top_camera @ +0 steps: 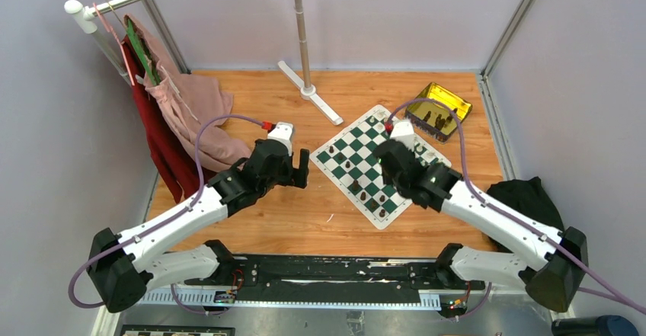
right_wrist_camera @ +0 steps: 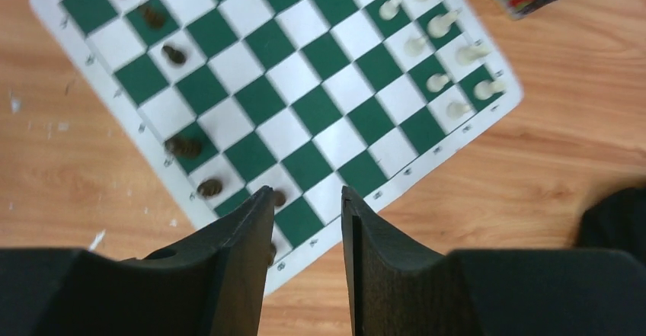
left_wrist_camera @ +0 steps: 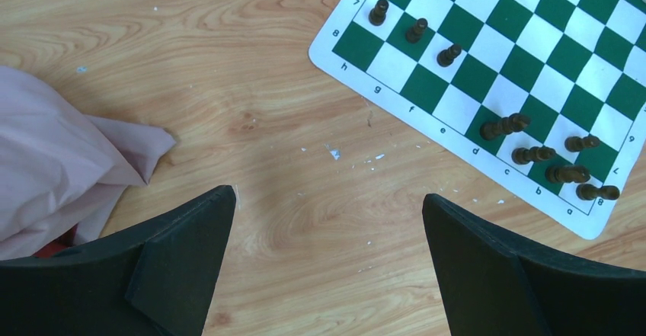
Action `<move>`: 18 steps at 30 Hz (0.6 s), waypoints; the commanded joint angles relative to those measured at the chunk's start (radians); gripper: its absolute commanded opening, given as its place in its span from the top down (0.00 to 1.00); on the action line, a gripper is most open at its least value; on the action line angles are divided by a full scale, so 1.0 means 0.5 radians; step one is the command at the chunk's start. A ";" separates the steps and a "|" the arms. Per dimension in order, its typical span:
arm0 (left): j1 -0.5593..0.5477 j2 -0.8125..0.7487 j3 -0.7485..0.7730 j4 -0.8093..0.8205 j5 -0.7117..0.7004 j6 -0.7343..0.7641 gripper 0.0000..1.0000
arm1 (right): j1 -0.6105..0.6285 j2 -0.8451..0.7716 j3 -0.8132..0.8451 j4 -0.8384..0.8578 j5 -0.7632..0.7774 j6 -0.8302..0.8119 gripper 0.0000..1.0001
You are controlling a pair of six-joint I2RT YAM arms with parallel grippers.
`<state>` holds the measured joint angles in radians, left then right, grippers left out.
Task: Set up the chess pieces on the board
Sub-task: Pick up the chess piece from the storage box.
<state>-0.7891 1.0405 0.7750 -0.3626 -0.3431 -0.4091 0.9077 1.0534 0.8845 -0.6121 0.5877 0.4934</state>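
Chess pieces (left_wrist_camera: 504,126): we found dark and cream sets on opposite edges of the board (right_wrist_camera: 305,115) | light, rigid, tippy; we judged mid-stem pinch best | left gripper (left_wrist_camera: 327,206) spread, right gripper (right_wrist_camera: 307,199) slightly parted, both empty.

I see white shells on the long links of my left arm (top_camera: 179,222) and right arm (top_camera: 495,218), with black housings at the joints. A purple cable (top_camera: 199,153) runs along each, ending in a red plug (top_camera: 267,125) just behind the end effector, beside a white camera block (top_camera: 281,132). The left end effector (left_wrist_camera: 327,199) and right end effector (right_wrist_camera: 307,191) have matte black, wedge-shaped fingers (left_wrist_camera: 190,237).
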 commanded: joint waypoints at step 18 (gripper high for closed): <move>0.139 0.307 0.275 0.124 -0.011 0.313 0.00 | -1.489 1.474 1.290 0.466 -0.526 -0.529 0.57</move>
<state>-0.7666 1.1614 0.8722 -0.3481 -0.3767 -0.3084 0.2123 1.6905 1.4319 -0.4061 0.3847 0.2569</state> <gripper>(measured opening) 0.997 0.428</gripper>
